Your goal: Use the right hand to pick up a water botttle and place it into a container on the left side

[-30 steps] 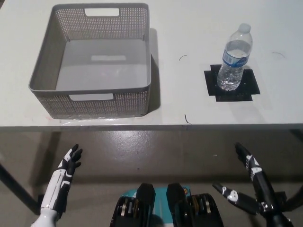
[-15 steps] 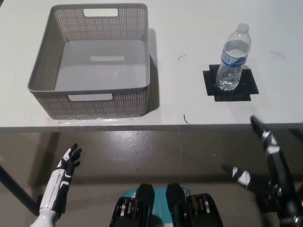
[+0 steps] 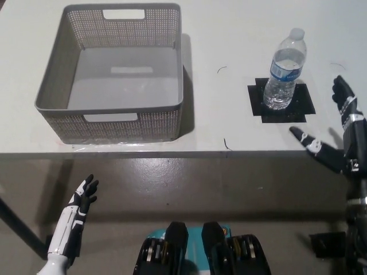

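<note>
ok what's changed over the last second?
The right hand has risen to well above table height, open, right of the water bottle and not touching it. Nothing grasped. The bottle stays upright on its black patch, the basket is unmoved, and the left hand stays low.

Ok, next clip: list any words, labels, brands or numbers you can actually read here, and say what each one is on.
Nothing here can be read.
Water bottle: it has a blue label, but the print is too small and blurred to make out.
Grey basket: no writing shows.
Black square patch under the bottle: plain, no markings.
</note>
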Controlling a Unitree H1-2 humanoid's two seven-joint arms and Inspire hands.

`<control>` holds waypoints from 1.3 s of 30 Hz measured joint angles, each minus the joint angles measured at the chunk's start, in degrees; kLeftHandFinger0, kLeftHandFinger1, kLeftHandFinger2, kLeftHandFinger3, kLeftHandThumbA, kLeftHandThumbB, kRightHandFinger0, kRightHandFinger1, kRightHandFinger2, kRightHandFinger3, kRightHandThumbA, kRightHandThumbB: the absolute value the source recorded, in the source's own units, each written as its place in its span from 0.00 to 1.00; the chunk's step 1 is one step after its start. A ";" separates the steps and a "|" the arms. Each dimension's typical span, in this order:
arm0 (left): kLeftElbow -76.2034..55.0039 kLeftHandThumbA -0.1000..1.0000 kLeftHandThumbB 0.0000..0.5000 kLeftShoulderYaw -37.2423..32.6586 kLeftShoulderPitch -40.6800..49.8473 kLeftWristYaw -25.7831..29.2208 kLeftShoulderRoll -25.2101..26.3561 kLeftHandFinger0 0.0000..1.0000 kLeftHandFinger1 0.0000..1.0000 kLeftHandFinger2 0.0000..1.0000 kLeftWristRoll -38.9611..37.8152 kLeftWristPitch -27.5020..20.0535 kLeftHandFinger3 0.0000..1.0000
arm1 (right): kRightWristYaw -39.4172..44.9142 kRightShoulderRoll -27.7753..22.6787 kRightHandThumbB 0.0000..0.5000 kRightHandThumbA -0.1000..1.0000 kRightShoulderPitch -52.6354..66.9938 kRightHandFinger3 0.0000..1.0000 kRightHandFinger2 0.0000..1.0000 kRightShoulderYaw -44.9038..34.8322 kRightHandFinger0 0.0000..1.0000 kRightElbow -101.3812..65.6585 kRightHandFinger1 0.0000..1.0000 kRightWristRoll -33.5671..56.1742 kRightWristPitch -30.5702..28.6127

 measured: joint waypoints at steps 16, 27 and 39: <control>0.04 1.00 0.55 0.00 0.01 0.00 0.00 1.00 1.00 1.00 0.02 -0.77 1.00 | -0.14 -0.77 1.00 1.00 -10.67 1.00 1.00 -1.82 1.00 18.03 1.00 1.80 7.54; 0.30 1.00 0.50 -0.05 0.03 -0.01 0.00 1.00 1.00 1.00 0.00 -1.52 1.00 | -0.68 -1.12 0.99 1.00 -15.92 1.00 1.00 -1.67 1.00 29.19 1.00 1.41 7.37; 0.33 1.00 0.50 -0.13 0.04 -0.14 0.00 1.00 1.00 1.00 -0.22 -2.00 1.00 | -0.65 -1.12 1.00 1.00 -20.45 1.00 1.00 -1.67 1.00 35.92 1.00 1.68 7.38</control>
